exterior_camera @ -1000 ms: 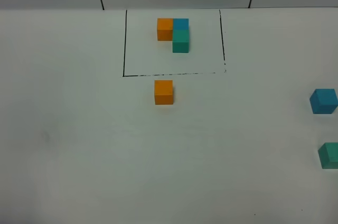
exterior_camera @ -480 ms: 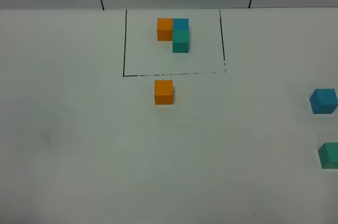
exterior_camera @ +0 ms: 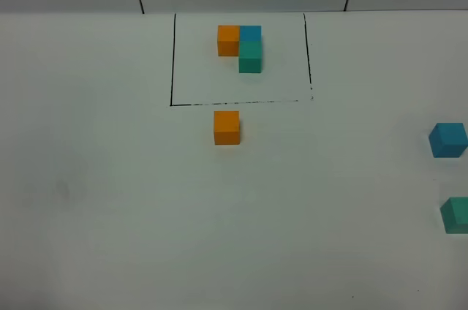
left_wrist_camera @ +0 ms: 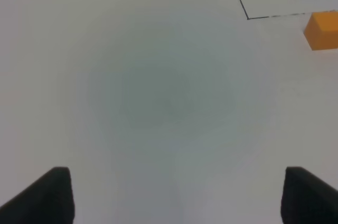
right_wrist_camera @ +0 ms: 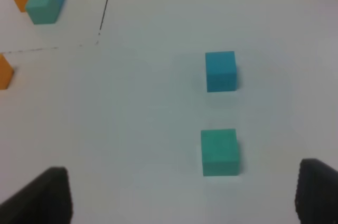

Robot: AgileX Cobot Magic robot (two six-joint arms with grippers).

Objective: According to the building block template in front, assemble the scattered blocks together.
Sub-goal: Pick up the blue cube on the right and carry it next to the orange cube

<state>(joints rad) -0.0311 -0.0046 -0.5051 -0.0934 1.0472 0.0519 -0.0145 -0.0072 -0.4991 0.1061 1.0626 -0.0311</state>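
While both arms wait with nothing in hand, you have the whole assembly ahead of you. The left end effector (left_wrist_camera: 177, 196) has its fingers spread wide over bare surface (exterior_camera: 110, 215), and the right end effector (right_wrist_camera: 185, 195) is spread just as wide, with nothing between the fingers. The building block template (exterior_camera: 241, 47) sits at the far side inside its black frame (exterior_camera: 172, 61), orange touching blue and teal-green touching the blue on the near side. Of the scattered blocks, the orange block (exterior_camera: 227, 127) lies just outside the frame's near line. The blue block (exterior_camera: 447, 140) and the teal-green block (exterior_camera: 455, 215) lie well apart from it at the right edge of the high view, the teal-green one partly cut off there. Your main risk is mistaking the framed trio for the loose cubes, since the colours match exactly. Watch too that reaching for the blue block does not nudge the teal-green block nearby, because a descent off centre would push a cube instead of straddling it. When you bring a cube up against the orange block, a hard approach could shove it across the line, and an L that comes out mirrored is an easy slip.
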